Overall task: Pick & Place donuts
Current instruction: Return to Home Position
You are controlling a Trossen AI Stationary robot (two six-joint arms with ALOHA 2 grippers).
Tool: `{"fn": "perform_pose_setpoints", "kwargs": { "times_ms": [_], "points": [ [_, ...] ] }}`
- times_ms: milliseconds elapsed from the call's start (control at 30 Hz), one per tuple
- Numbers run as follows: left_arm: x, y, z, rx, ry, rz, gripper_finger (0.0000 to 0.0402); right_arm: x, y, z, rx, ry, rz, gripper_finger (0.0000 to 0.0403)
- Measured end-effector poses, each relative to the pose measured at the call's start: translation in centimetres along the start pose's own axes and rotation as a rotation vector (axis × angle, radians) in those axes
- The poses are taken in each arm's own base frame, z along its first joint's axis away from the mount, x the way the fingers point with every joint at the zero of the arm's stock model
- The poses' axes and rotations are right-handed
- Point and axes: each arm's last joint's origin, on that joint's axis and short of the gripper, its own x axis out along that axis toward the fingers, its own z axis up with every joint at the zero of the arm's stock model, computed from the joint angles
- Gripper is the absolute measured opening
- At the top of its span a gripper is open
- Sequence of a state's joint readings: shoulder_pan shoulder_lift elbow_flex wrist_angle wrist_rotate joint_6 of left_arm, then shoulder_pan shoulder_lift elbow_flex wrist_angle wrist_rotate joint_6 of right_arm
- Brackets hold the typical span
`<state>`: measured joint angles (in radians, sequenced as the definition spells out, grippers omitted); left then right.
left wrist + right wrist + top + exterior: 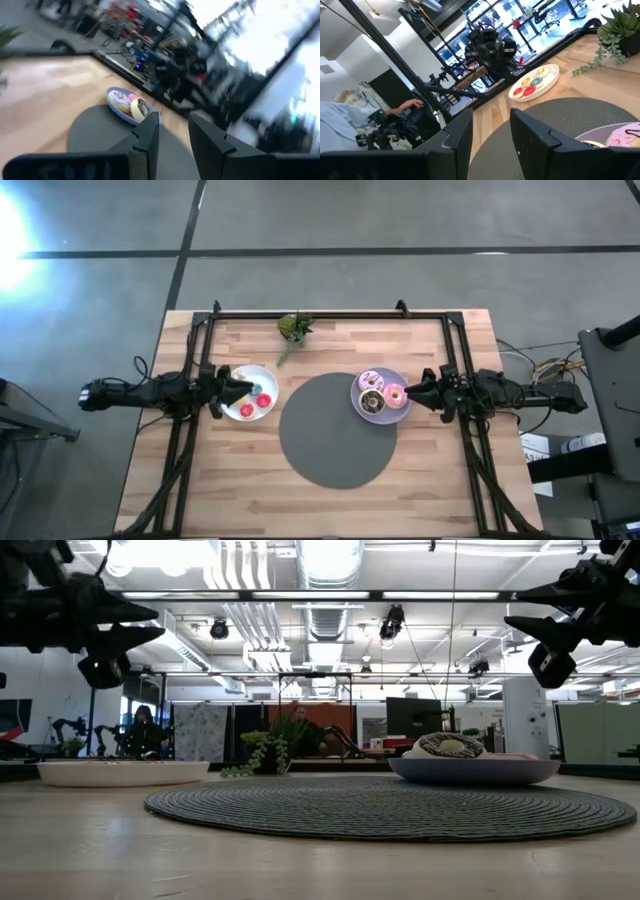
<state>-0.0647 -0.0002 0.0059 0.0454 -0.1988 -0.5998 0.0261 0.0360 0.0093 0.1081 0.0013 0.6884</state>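
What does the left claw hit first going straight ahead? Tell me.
Probably the right claw: the left claw points level toward it, high over the grey mat and lavender plate. Whether their heights match is unclear.

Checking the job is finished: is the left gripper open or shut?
Open: the left gripper shows a gap between its fingers, holding nothing.

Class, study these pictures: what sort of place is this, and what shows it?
Likely a robotics lab or workshop: exposed ceiling ducts, a concrete floor, and a screen beyond the wooden table.
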Motion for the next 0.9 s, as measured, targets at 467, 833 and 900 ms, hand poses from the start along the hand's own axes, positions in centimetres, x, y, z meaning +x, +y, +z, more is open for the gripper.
{"fn": "perform_pose_setpoints", "kwargs": {
  "times_ms": [467, 833, 900],
  "points": [
    [0.1, 0.58, 0.2, 0.629, 0.019, -0.01, 0.008, -0.01, 0.0, 0.01, 0.0, -0.002, 0.0, 0.0123],
    [0.1, 0.61, 0.19, 0.588, 0.026, -0.024, 0.008, -0.01, 0.01, 0.01, 0.0, -0.002, 0.0, 0.0123],
    [0.1, 0.61, 0.19, 0.579, 0.027, -0.023, 0.008, -0.01, 0.01, 0.01, 0.0, -0.002, 0.0, 0.0123]
  ]
}}
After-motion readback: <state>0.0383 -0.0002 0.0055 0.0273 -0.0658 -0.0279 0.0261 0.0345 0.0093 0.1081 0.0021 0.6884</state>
